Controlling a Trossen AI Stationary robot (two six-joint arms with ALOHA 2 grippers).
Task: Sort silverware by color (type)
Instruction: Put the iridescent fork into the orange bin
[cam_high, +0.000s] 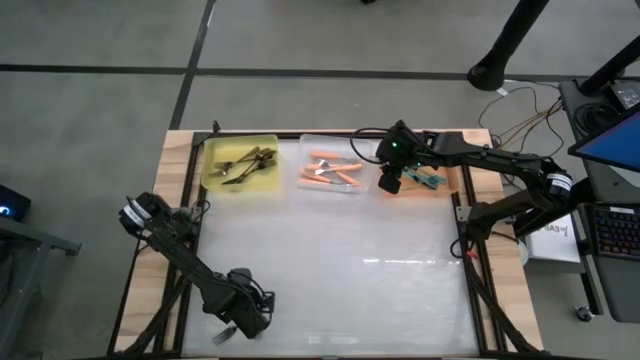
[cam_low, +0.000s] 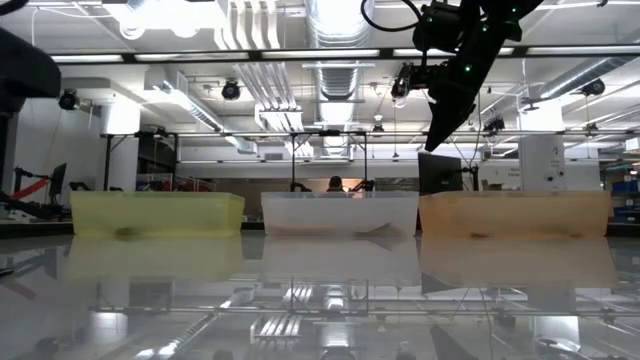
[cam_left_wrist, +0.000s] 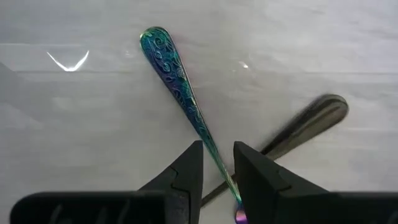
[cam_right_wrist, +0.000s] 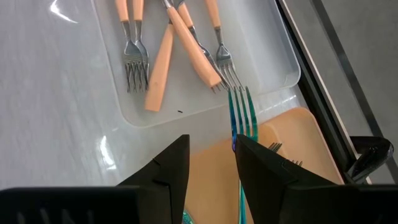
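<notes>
A teal fork handle (cam_left_wrist: 177, 87) lies on the white table near its front left. My left gripper (cam_left_wrist: 217, 158) points down over it, open, one finger on each side of the handle and a gap on both sides. A dark-handled piece of silverware (cam_left_wrist: 311, 118) lies crossed under the teal one. My right gripper (cam_right_wrist: 211, 155) hangs open above the orange tray (cam_right_wrist: 280, 134) at the far right. A teal fork (cam_right_wrist: 242, 112) shows beside one of its fingers, tines pointing away over the tray's rim. More teal forks (cam_high: 432, 181) lie in that tray. My right gripper has the teal fork's stem (cam_right_wrist: 241, 186) running along the inner edge of one finger (cam_right_wrist: 267, 180). Whether that finger touches the stem, I cannot tell. The other finger stands clear of it, and the orange tray shows through the gap.
A yellow tray (cam_high: 215, 180) with dark forks stands at the far left. A clear tray (cam_high: 310, 145) with orange-handled forks (cam_right_wrist: 163, 62) stands between it and the orange tray. Black frame rails (cam_high: 462, 215) run along the table's sides. The white middle of the table (cam_high: 340, 260) bears nothing.
</notes>
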